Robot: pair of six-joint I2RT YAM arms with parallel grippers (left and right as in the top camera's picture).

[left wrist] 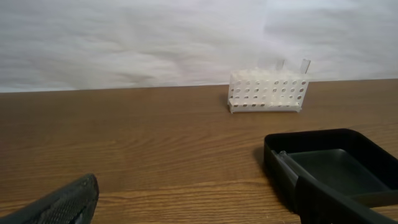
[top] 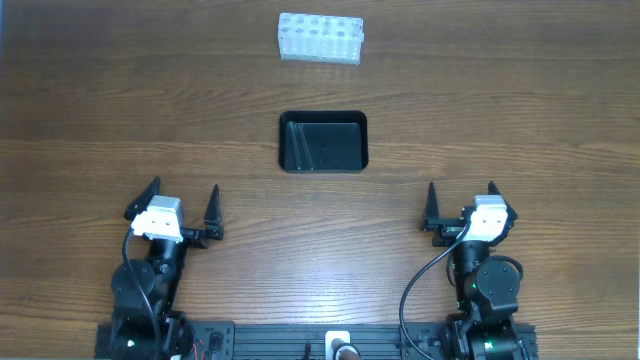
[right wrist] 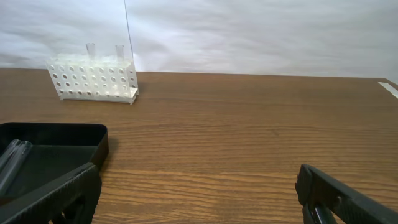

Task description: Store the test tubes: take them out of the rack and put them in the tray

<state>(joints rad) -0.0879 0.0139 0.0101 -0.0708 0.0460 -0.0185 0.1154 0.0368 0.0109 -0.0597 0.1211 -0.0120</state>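
Top view: left gripper and right gripper gape empty; you could tip the rack pulling test tubes crookedly.

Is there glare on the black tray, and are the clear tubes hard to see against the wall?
Top view: pale streaks inside the tray, glare or glass, cannot tell. Left wrist view: tubes in the rack nearly vanish against the white wall. Right wrist view: the same.
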